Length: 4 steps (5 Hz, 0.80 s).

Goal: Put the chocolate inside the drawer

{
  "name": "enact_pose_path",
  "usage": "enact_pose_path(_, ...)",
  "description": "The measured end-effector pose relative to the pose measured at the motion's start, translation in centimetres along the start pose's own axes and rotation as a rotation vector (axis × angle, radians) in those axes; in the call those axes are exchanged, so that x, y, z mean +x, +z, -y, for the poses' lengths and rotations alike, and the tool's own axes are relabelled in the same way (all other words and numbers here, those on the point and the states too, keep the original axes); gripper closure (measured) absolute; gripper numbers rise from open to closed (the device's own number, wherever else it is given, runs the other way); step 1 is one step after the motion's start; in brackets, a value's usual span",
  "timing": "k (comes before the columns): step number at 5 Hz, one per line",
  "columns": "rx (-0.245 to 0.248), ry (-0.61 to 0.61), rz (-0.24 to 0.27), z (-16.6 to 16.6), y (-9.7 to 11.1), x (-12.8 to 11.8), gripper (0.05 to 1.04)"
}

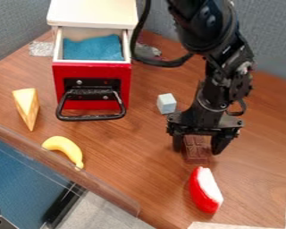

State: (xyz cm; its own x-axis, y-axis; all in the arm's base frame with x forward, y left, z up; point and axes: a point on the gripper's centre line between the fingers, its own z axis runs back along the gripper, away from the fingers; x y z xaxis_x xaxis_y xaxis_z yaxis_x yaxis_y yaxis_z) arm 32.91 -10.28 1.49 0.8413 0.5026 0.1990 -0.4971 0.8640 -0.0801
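We see the gripper [197, 151] low over the table [127, 156], its two fingers wide apart, one at each side of the chocolate [196, 158]. If they touch it, we cannot tell. The chocolate lies flat on the table, outside the drawer [61, 74]. This drawer is pulled open, with a blue cloth [93, 48] inside. Between the drawer and the gripper we find a pale cube [167, 103]. A banana [66, 146] lies beside the raised table edge [68, 172], and a cheese wedge [27, 105] is also near this edge.
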Motion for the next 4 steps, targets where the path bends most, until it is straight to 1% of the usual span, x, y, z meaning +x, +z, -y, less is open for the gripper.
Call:
enact_pose_path(1, 0.004, -0.002, 0.003, 0.16, -0.65, 0.15, 0.135)
enact_pose_path(2, 0.011, -0.009, 0.013, 0.08, -0.83, 0.25, 0.416)
enact_pose_path(3, 0.013, -0.013, 0.015, 0.25, -0.76, 0.14, 0.502)
enact_pose_path(4, -0.017, -0.035, -0.006, 0.7, -0.19, -0.21, 0.502)
